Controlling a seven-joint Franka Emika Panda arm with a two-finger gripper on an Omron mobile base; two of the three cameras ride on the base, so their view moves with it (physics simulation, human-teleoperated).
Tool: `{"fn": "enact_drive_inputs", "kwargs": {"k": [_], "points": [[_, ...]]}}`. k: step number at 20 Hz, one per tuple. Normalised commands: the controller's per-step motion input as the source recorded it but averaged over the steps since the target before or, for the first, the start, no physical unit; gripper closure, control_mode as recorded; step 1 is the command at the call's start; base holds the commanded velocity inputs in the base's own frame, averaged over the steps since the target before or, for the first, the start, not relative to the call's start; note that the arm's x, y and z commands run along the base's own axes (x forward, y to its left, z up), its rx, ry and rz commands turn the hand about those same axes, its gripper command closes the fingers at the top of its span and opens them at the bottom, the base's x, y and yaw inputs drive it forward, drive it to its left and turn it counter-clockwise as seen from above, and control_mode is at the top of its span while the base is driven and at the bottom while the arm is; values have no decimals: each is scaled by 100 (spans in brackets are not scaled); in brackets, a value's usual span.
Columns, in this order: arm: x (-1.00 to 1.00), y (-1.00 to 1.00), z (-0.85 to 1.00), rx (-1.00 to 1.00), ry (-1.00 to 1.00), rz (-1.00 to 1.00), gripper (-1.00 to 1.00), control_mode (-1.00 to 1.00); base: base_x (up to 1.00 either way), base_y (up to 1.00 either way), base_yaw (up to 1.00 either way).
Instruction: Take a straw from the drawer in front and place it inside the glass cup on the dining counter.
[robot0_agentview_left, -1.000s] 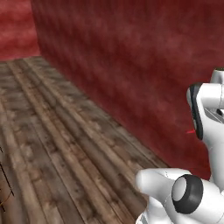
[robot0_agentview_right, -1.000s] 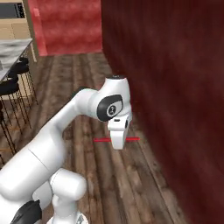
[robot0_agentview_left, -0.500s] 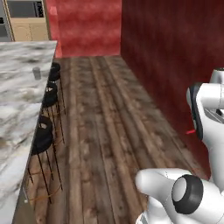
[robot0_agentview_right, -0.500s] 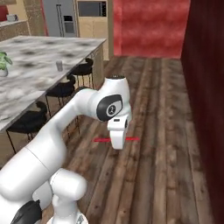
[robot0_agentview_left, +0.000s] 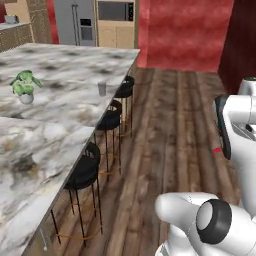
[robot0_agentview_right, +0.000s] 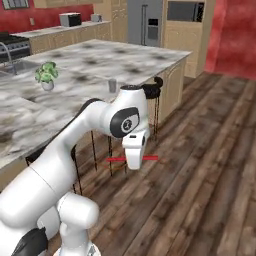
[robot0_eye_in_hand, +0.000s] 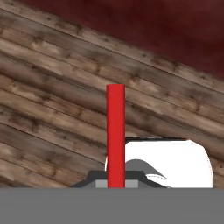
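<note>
View change: base has turned from red wall toward the marble desk (robot0_agentview_left: 60, 125); glass cup (robot0_agentview_left: 102, 89), potted plant (robot0_agentview_left: 24, 86) and bar stools (robot0_agentview_left: 85, 172) now closer, fuller.

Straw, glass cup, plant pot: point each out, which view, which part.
straw (robot0_agentview_right: 116, 159): right base view, its left half, beside the gripper.
glass cup (robot0_agentview_right: 112, 86): right base view, middle of its side wall.
plant pot (robot0_agentview_left: 26, 98): left base view, white body under the leaves.

Glossy white arm — fat rounded links, all smooth shell. Dark round joint caps, one marked with a small white emblem — white pincer (robot0_agentview_right: 133, 159).
</note>
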Motion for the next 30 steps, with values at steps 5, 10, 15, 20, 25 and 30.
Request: {"fn": "enact_drive_inputs", "kwargs": {"k": [5, 10, 15, 20, 25, 30], "points": [[0, 0, 0, 0, 0, 0, 100, 100, 87, -31, 58], [0, 0, 0, 0, 0, 0, 100, 100, 79, -36, 57], [0, 0, 0, 0, 0, 0, 100, 100, 71, -42, 55], [0, 0, 0, 0, 0, 0, 100, 100, 55, -45, 56], [0, 0, 0, 0, 0, 0, 100, 100, 50, -41, 55], [0, 0, 0, 0, 0, 0, 100, 100, 20, -47, 53]]}}
